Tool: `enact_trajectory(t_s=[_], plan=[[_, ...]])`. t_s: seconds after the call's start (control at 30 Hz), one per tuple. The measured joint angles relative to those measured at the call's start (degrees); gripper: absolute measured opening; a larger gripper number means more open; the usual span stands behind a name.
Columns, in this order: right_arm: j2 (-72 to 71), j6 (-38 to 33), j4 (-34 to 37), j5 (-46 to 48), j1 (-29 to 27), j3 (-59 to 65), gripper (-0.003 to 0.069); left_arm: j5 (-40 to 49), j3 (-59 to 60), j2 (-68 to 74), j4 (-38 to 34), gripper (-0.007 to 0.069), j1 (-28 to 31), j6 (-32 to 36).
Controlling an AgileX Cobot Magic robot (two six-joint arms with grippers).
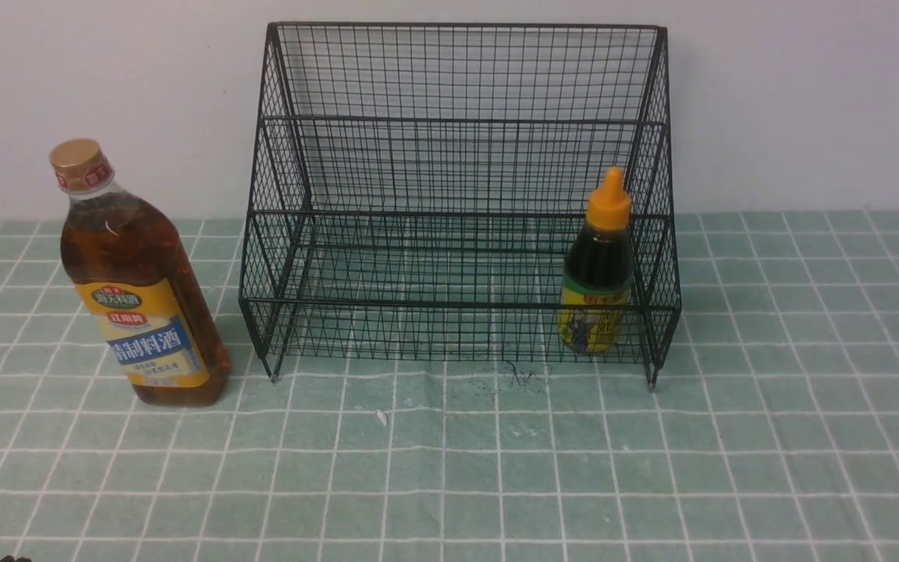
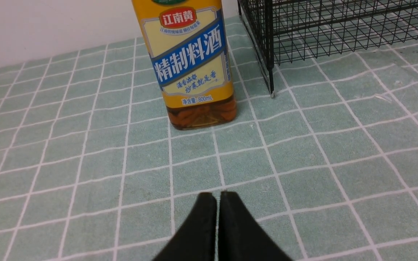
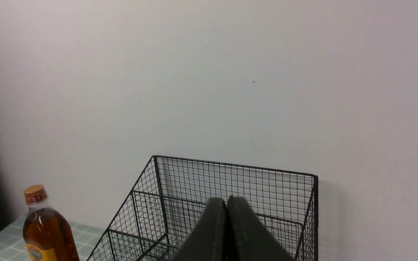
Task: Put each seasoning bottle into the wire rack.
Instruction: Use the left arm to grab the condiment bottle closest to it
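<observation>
Pressed flat together, the left gripper's [image 2: 218,195] jaws hold nothing and hang low over the green checked cloth [image 1: 449,468], apart from the amber bottle [image 2: 191,72] ahead of them. That bottle stands upright on the cloth just outside the rack's [image 1: 465,121] left end, not touching it. The dark bottle [image 1: 598,273] stands upright inside the rack, on the lower front tier at its right end. The right gripper [image 3: 226,198] is likewise closed tight and empty, raised and facing the wall [image 3: 230,72] above the rack's back.
</observation>
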Motion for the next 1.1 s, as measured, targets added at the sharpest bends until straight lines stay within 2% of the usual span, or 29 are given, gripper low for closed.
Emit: enact_trajectory(t_s=[0.1, 0.43, 0.57, 0.6, 0.73, 0.83, 1.1], plan=[[-4.8, -0.5, -1.0, -1.8, 0.0, 7.5, -0.0014, 0.0, 0.0, 0.0, 0.0, -0.0006, 0.0, 0.0], [-8.7, -1.2, -7.6, -2.0, -0.5, 20.6, -0.0014, 0.0, 0.0, 0.0, 0.0, -0.0006, 0.0, 0.0], [-11.6, -1.2, -7.3, -2.3, -7.1, 26.4, -0.0014, 0.0, 0.0, 0.0, 0.0, -0.0006, 0.0, 0.0], [-12.8, -1.2, -6.9, -2.4, -11.0, 28.8, -0.0014, 0.0, 0.0, 0.0, 0.0, -0.0006, 0.0, 0.0], [-16.5, -1.2, -6.5, -2.4, -20.3, 37.1, -0.0014, 0.0, 0.0, 0.0, 0.0, -0.0006, 0.0, 0.0], [-19.7, -1.2, -5.4, -1.6, -24.2, 41.6, -0.0014, 0.0, 0.0, 0.0, 0.0, -0.0006, 0.0, 0.0], [-20.9, -1.1, -3.5, -2.2, -25.8, 41.8, -0.0014, -0.1, 0.0, 0.0, 0.0, -0.0006, 0.0, 0.0]])
